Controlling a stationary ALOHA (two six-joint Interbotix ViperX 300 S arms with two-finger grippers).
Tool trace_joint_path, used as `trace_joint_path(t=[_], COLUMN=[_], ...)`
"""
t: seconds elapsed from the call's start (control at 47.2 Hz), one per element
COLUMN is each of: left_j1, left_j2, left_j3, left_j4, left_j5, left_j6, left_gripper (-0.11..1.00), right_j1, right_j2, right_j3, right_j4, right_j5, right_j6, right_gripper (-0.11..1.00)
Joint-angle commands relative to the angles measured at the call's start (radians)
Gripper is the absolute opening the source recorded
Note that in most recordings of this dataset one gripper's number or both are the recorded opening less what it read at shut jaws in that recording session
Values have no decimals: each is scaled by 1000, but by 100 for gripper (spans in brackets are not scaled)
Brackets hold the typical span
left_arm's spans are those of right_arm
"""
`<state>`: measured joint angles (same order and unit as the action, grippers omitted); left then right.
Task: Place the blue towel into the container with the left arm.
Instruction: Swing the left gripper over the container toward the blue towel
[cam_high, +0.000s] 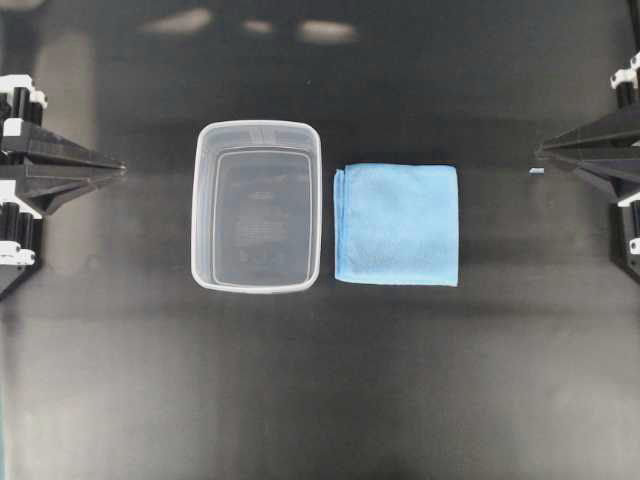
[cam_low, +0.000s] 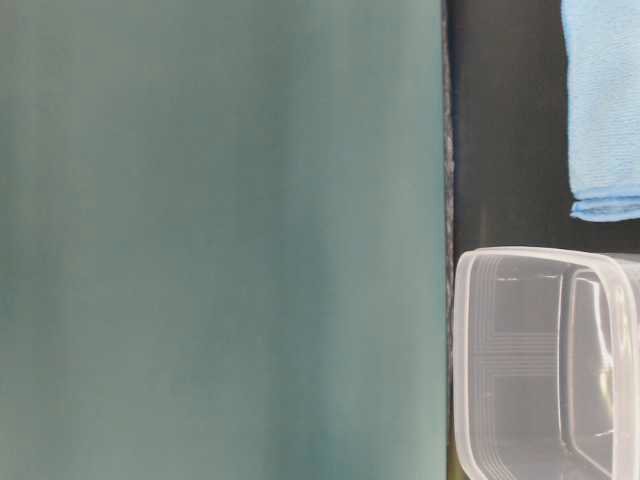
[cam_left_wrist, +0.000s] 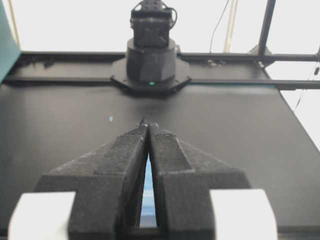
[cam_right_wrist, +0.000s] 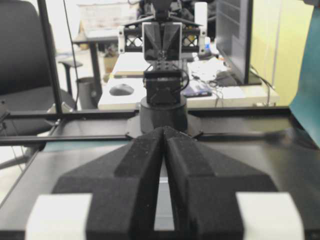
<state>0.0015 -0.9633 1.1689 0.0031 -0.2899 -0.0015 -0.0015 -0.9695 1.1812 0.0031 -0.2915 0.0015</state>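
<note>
The blue towel (cam_high: 398, 225) lies folded square on the black table, just right of the container (cam_high: 256, 206), a clear empty tub; both show partly in the table-level view, towel (cam_low: 605, 110) above container (cam_low: 545, 365). My left gripper (cam_high: 122, 167) rests at the far left edge, well apart from the tub, shut with its tips touching and nothing held (cam_left_wrist: 148, 124). A sliver of blue shows through the slit between its fingers. My right gripper (cam_high: 540, 151) sits at the far right edge, shut and empty (cam_right_wrist: 164, 129).
A small pale speck (cam_high: 537, 171) lies on the table near the right gripper. A teal wall (cam_low: 220, 240) fills most of the table-level view. The opposite arm's base (cam_left_wrist: 150, 60) stands at the far table edge.
</note>
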Motion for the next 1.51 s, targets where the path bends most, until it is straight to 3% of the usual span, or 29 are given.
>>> trace_joint_path(t=[0.0,0.085,0.53,0.785,0.891,1.103,1.209,1.378,1.484], left_j1=[0,8,2,2,2,5,3,3,5], left_j2=[38,86,456,684,759,881,931,1039,1121], left_j3=[-48,-104,-538,-773,-861,-989,-1035,-1137,-1221], left_j4=[43,43,43,43,43,43,43,43,43], left_j5=[34,120,604,804,884,988,1008,1039,1083], left_j6=[-14,-25,-12,8,11,11,9,6,11], left_gripper=[6,0,0,0,0,1,15,65,87], right_j1=[5,5,2,-8,-8,-8,-8,-8,-8], right_j2=[8,3,-126,-196,-213,-225,-229,-247,-267], right_j3=[-11,-11,-9,-5,-3,-5,-3,-2,-3], right_j4=[5,6,6,6,6,6,6,6,6], right_j5=[-3,20,219,302,308,311,313,322,322], right_j6=[8,11,17,18,18,23,23,23,34], right_gripper=[1,1,-1,2,16,66,78,77,77])
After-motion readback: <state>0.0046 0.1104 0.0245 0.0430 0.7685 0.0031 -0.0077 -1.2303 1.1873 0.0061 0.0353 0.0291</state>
